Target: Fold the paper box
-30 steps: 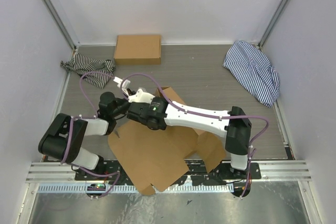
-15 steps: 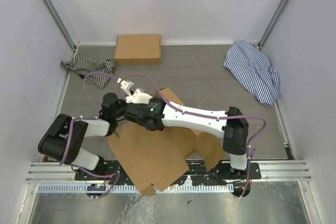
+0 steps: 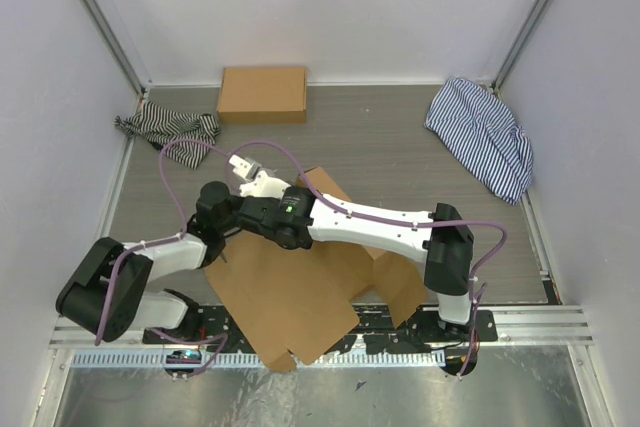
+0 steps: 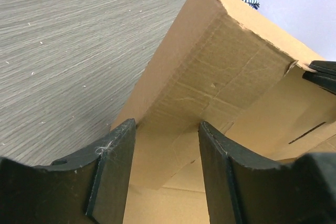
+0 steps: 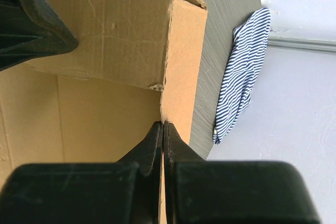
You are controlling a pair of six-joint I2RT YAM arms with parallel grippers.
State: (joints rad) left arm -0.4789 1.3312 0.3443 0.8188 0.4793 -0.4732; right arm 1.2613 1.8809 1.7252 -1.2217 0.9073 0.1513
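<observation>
- Brown paper box [image 3: 290, 292] lies mostly flat at the table's near edge between the arm bases, with one flap tipped up.
- Right gripper [image 5: 163, 125] is pinched tight on that flap's edge.
- Left gripper [image 4: 167, 124] has just slid closer, fingers apart and holding nothing, so I'd guess it's lining up to fold the flap.

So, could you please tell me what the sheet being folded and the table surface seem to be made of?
The paper box looks like plain brown corrugated cardboard with a matte finish: faint flute lines, creases and a ragged edge show. The table looks like grey wood-grain laminate or vinyl with a low sheen, judging by its fine streaks.
</observation>
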